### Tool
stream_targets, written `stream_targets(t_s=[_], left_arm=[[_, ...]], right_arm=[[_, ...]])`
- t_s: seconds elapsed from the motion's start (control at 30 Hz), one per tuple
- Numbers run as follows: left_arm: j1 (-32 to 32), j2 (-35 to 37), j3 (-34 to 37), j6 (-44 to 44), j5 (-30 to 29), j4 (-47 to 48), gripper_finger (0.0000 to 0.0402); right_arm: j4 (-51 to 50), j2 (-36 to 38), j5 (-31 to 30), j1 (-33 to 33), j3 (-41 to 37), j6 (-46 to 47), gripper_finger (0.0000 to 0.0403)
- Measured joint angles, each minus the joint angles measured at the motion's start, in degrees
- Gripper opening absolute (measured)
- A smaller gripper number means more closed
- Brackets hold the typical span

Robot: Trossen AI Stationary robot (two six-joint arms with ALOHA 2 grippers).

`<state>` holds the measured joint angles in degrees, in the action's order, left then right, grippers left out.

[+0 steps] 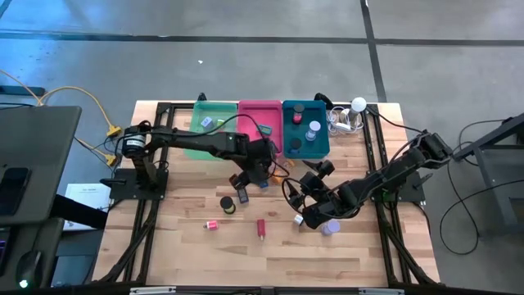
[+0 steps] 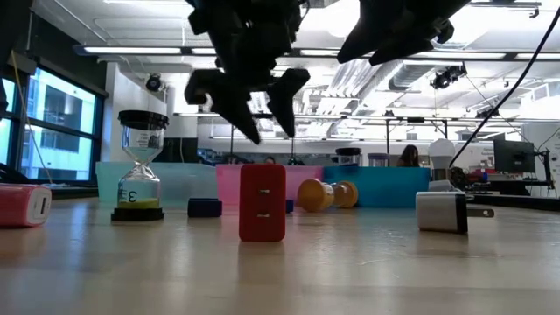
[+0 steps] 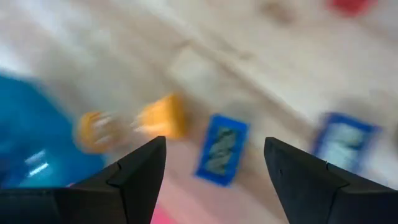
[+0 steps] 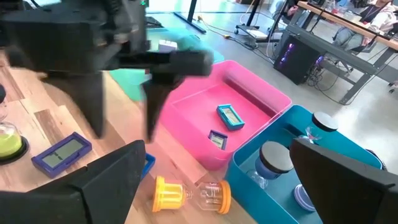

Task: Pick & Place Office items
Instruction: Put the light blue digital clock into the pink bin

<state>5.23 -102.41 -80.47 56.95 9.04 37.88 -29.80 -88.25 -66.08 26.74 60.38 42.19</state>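
My left gripper point(image 1: 259, 174) point(image 3: 215, 142) hangs open above the table near the pink tray point(image 1: 259, 123), over a flat blue item point(image 3: 221, 149). A second blue item point(image 3: 342, 140) and an orange hourglass-shaped piece point(image 3: 130, 124) lie on their sides close by. My right gripper point(image 1: 304, 193) point(image 4: 217, 146) is open and raised just right of it, facing the trays. On the boards stand a red block point(image 2: 262, 203), a small hourglass point(image 2: 140, 166), a pink item point(image 2: 22, 206), a white adapter point(image 2: 446, 210) and a lavender cylinder point(image 1: 330, 228).
Green tray point(image 1: 213, 123), pink tray and teal tray point(image 1: 304, 127) sit side by side at the far edge. The pink tray holds two blue pieces point(image 4: 229, 116), the teal tray several cylinders point(image 4: 273, 158). A white ball with cables point(image 1: 357, 106) lies at the far right corner.
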Motion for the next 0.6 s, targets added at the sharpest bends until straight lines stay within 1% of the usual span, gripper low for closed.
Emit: stream_targets(t_s=[0.07, 0.1, 0.3, 0.47, 0.6], left_arm=[[0.2, -1.0, -1.6, 0.7, 3.9, 3.4, 0.0264], [0.3, -1.4, -2.1, 0.8, 4.5, 3.6, 0.0264], [0.1, -5.6, -2.6, 2.7, 1.2, 2.0, 0.0264], [-0.2, -8.2, -2.6, 2.9, 1.2, 1.7, 0.0264], [-0.2, -8.2, -2.6, 1.1, 1.2, 0.1, 0.0264]], right_arm=[[0.0, 0.0, 0.0, 0.0, 0.0, 0.0, 0.0389], [0.0, 0.0, 0.0, 0.0, 0.0, 0.0, 0.0389], [0.0, 0.0, 0.0, 0.0, 0.0, 0.1, 0.0389], [-1.3, 0.4, -1.4, 1.2, 0.0, 1.5, 0.0389], [-1.4, 0.5, -2.9, 2.4, 0.0, 1.6, 0.0389]])
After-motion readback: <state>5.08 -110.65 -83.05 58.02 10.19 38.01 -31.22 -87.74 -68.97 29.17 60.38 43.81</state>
